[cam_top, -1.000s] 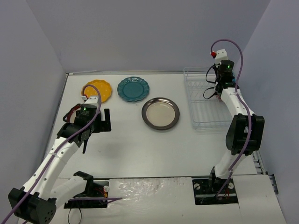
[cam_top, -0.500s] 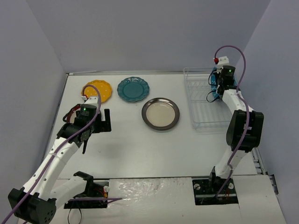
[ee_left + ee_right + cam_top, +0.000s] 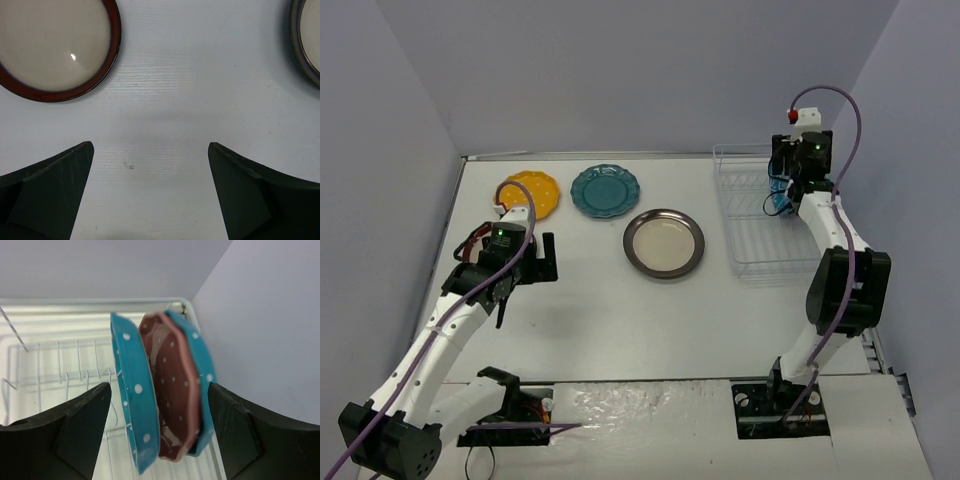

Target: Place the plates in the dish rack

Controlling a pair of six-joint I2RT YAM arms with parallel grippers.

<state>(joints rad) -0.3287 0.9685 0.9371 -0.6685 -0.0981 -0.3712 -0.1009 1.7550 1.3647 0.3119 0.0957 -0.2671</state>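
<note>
1. My right gripper point(image 3: 157, 440) has its fingers spread wide and carries nothing. It hangs over the far end of the dish rack point(image 3: 750, 250), next to the right wall.
2. Three plates stand on edge in the rack just ahead of my right fingertips: a blue dotted plate point(image 3: 132, 405), a pink plate point(image 3: 170, 385) and a second blue plate point(image 3: 200, 360). They lean together, rim against rim. I judge that the wire dividers hold them upright, so they need no grip from me.
3. This group sits in line with the gap between my right fingers. Neither finger visibly touches it.
4. My left gripper point(image 3: 150, 190) is also wide open and empty. It hovers over bare table point(image 3: 165, 100).
5. A maroon-rimmed plate point(image 3: 50, 45) lies flat ahead and to the left of my left fingers. A brown-rimmed plate point(image 3: 665, 243) lies flat ahead and to the right. Neither is between the fingers.
6. A yellow plate point(image 3: 530, 193) and a teal plate point(image 3: 605, 191) lie flat side by side near the far edge, well apart from the rack. I judge these flat plates remain to be loaded.
</note>
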